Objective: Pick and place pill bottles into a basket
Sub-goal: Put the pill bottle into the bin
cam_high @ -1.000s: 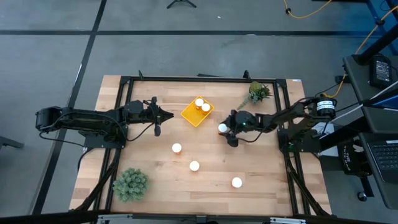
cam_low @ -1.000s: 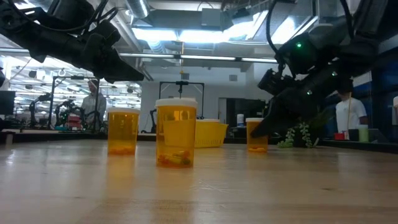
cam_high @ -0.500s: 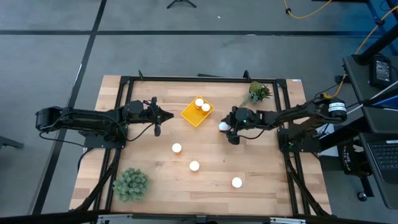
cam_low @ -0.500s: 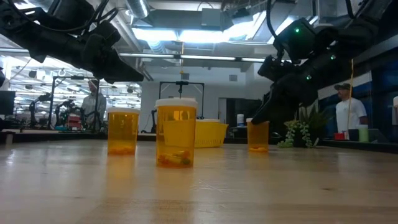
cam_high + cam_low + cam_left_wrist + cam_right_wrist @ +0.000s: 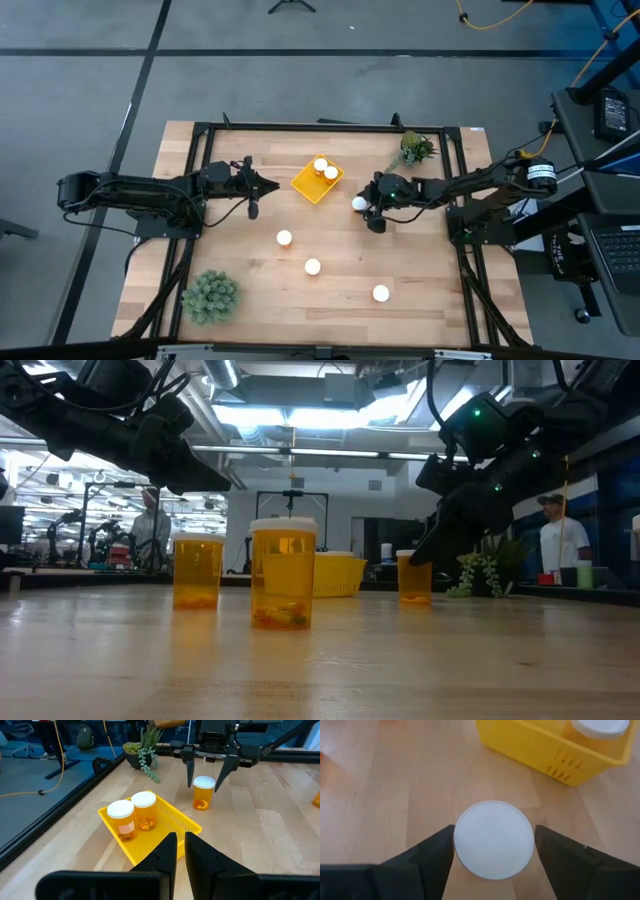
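Observation:
The yellow basket lies at the table's far middle with two pill bottles standing in it; they also show in the left wrist view. One bottle stands on the table to the right of the basket. My right gripper is open, one finger on each side of its white cap. Three more bottles stand nearer the front. My left gripper is shut and empty, left of the basket. My right gripper's fingers stand close on either side of the bottle's cap, slanting down from the table's right. I cannot tell whether they touch it. The bottle stands upright with its base on the table.
A small green plant stands at the far right, close behind my right arm. A round green plant stands at the near left. A black frame runs around the table. People show in the room beyond.
My right arm's wrist has risen a little and drawn slightly toward the table's far edge, while its fingers stay around the bottle beside the basket. The bottle has stayed standing where it was.

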`<state>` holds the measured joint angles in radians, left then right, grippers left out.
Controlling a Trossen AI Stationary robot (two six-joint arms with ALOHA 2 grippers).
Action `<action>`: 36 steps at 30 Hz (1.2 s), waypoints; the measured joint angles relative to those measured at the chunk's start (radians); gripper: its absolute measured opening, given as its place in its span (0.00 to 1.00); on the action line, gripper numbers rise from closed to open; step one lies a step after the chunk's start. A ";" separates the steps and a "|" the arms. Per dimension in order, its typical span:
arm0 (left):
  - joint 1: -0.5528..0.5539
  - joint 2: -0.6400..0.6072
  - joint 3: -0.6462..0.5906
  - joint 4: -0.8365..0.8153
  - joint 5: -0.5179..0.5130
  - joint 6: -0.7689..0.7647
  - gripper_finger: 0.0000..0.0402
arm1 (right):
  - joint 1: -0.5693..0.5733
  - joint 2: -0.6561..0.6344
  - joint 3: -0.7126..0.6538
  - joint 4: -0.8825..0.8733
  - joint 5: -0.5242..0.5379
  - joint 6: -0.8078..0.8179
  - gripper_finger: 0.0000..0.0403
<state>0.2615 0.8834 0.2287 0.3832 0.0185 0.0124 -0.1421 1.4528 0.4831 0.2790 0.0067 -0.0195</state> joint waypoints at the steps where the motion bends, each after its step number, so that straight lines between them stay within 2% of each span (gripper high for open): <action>1: 0.000 0.000 0.000 0.000 0.000 0.000 0.08 | 0.000 0.000 0.000 0.000 0.000 0.000 0.66; 13: 0.000 0.000 0.000 0.000 0.000 0.000 0.08 | 0.000 0.000 0.000 -0.001 0.000 -0.012 0.53; 36: 0.000 0.000 0.000 0.000 0.000 0.000 0.08 | 0.000 0.000 0.000 -0.007 0.000 -0.014 0.55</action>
<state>0.2615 0.8835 0.2287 0.3836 0.0185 0.0124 -0.1421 1.4528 0.4831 0.2723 0.0063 -0.0340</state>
